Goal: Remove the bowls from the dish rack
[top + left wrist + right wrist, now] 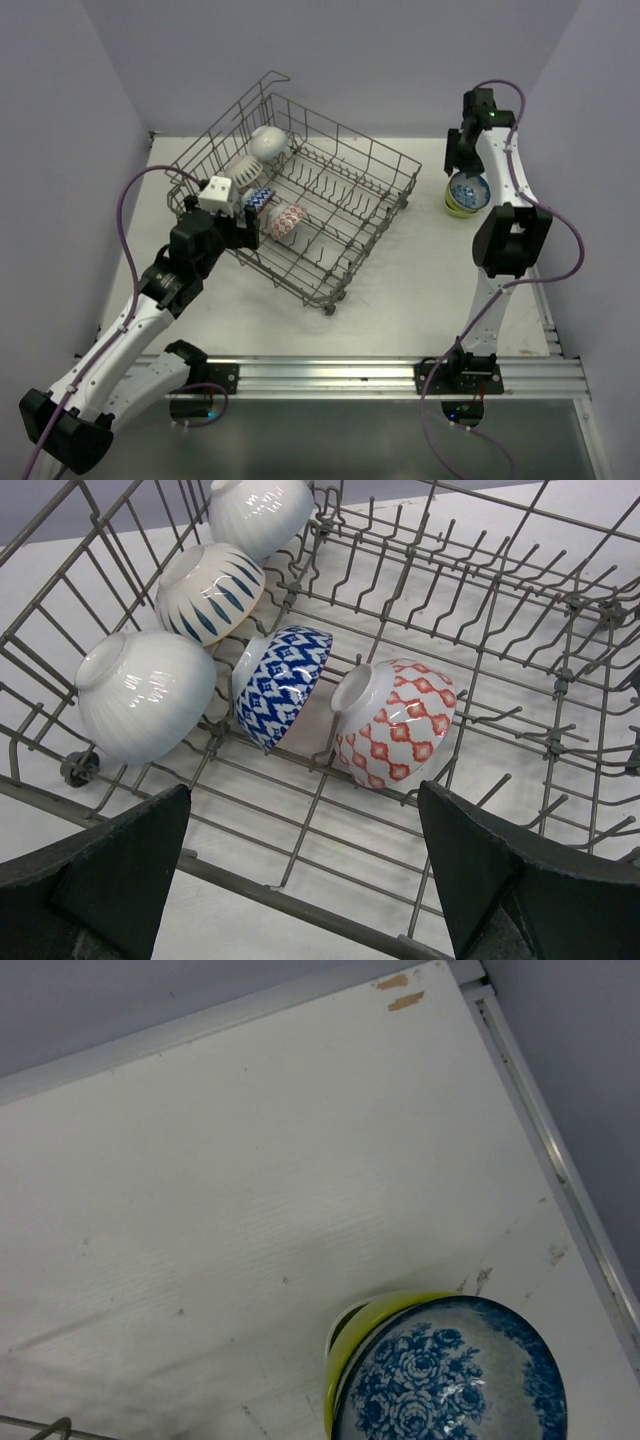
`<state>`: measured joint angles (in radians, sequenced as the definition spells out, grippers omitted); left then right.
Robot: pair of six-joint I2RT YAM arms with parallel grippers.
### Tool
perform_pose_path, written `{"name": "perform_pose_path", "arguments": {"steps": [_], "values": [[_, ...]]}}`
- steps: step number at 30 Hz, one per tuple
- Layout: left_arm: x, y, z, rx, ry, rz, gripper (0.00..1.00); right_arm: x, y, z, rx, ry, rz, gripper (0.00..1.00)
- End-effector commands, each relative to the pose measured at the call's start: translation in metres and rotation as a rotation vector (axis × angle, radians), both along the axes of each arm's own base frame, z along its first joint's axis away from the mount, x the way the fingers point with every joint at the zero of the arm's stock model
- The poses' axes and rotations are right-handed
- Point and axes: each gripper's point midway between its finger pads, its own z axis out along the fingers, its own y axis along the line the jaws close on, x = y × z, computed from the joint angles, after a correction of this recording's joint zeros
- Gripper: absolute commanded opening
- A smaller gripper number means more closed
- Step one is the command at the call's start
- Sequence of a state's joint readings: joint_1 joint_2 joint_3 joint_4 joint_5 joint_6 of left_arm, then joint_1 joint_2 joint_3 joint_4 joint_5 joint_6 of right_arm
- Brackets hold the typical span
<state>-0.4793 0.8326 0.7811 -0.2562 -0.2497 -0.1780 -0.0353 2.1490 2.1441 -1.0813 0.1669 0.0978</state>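
left claw [300,875] spread | dish rack [553,742] holds five bowls [283,683] (three patterned)

Left arm [150,300] reaching forward, left claw [303,805] spread wide, right arm [508,235] stretched out to the back, right claw [460,165] pointing down, state unclear.

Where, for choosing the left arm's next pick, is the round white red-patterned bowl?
In the left wrist view, the red-patterned white bowl lies inside the grey wire dish rack, right of the blue-patterned bowl.
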Motion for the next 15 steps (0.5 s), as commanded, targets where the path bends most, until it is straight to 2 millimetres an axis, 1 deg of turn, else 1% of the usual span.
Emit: {"name": "perform_pose_path", "arguments": {"steps": [1, 2, 3, 5, 6, 7, 8, 9, 10, 11, 12, 13, 14, 15], "values": [[0.004, 0.001, 0.009, 0.008, -0.033, 0.009, 1.0, -0.017, 0.002, 0.094, -0.011, -0.207, -0.017, 0.51], [0.004, 0.001, 0.008, 0.01, -0.03, 0.009, 1.0, -0.021, 0.003, 0.101, -0.009, -0.221, -0.02, 0.55], [0.004, 0.001, 0.008, 0.013, -0.03, 0.011, 1.0, -0.03, 0.007, 0.118, -0.004, -0.26, -0.019, 0.56], [0.005, 0.003, 0.007, 0.017, -0.028, 0.02, 1.0, -0.037, 0.014, 0.135, 0.015, -0.312, -0.017, 0.6], [0.005, 0.004, 0.006, 0.018, -0.025, 0.025, 1.0, -0.046, 0.037, 0.146, 0.029, -0.339, 0.031, 0.6], [0.006, 0.005, 0.006, 0.022, -0.025, 0.032, 1.0, -0.051, 0.045, 0.153, 0.031, -0.359, 0.038, 0.61], [0.006, 0.005, 0.005, 0.025, -0.025, 0.034, 1.0, -0.052, 0.057, 0.161, 0.049, -0.397, 0.053, 0.62], [0.007, 0.006, 0.004, 0.027, -0.022, 0.037, 1.0, -0.063, 0.081, 0.167, 0.07, -0.418, 0.106, 0.63], [0.007, 0.006, 0.005, 0.029, -0.023, 0.041, 1.0, -0.064, 0.096, 0.173, 0.106, -0.45, 0.107, 0.63], [0.007, 0.007, 0.003, 0.032, -0.02, 0.046, 1.0, -0.068, 0.11, 0.177, 0.142, -0.471, 0.12, 0.64], [0.007, 0.008, 0.004, 0.032, -0.021, 0.049, 1.0, -0.075, 0.133, 0.171, 0.189, -0.464, 0.154, 0.64], [0.007, 0.009, 0.002, 0.037, -0.02, 0.056, 1.0, -0.085, 0.145, 0.181, 0.239, -0.503, 0.167, 0.64], [0.008, 0.01, 0.003, 0.038, -0.022, 0.058, 1.0, -0.084, 0.163, 0.195, 0.327, -0.572, 0.175, 0.64], [0.008, 0.009, 0.002, 0.039, -0.019, 0.059, 1.0, -0.092, 0.184, 0.177, 0.371, -0.544, 0.197, 0.64]]}}
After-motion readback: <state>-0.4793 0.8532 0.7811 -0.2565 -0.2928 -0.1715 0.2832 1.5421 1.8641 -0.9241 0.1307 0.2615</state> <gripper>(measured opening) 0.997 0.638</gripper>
